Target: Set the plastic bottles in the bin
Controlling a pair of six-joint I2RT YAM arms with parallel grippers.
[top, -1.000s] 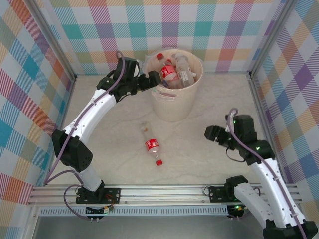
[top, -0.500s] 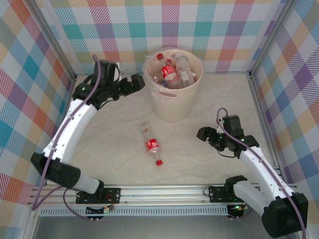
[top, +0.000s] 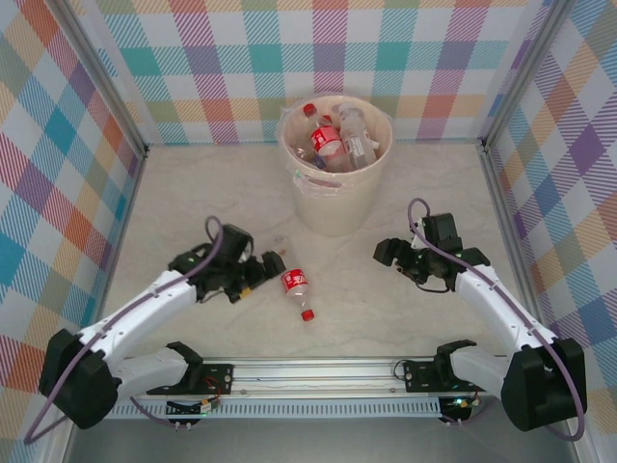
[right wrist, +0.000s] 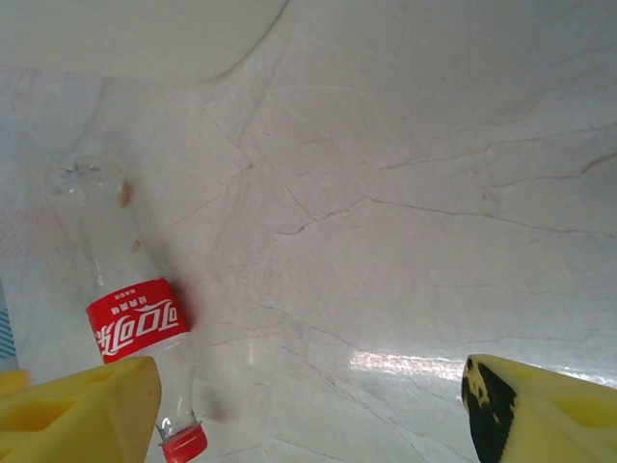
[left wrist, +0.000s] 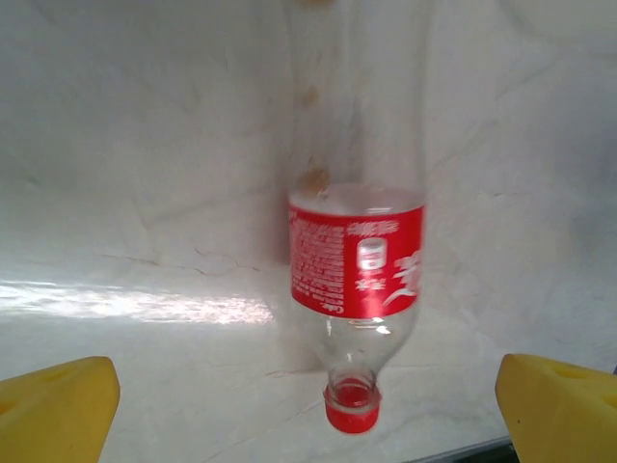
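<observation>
One bottle [top: 292, 278] lies on the table [top: 193, 212] near the single bin [top: 337, 207].

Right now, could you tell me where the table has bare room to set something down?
Bare table lies either side of the bin, toward the side walls. Crowded: the near middle, where left hand and right hand flank the lying bottle.

1. Bin [top: 337, 207]: 1.
2. Bottles in bin [top: 329, 143]: min. 3 seen, piled up, exact no. unclear.
3. Bottle [top: 294, 282] loose on table [top: 193, 203]: 1, w/ red label + red cap.
4. Pincers: 2, i.e. left pincer [top: 262, 270], right pincer [top: 384, 253].
5. Arms: 2.
</observation>
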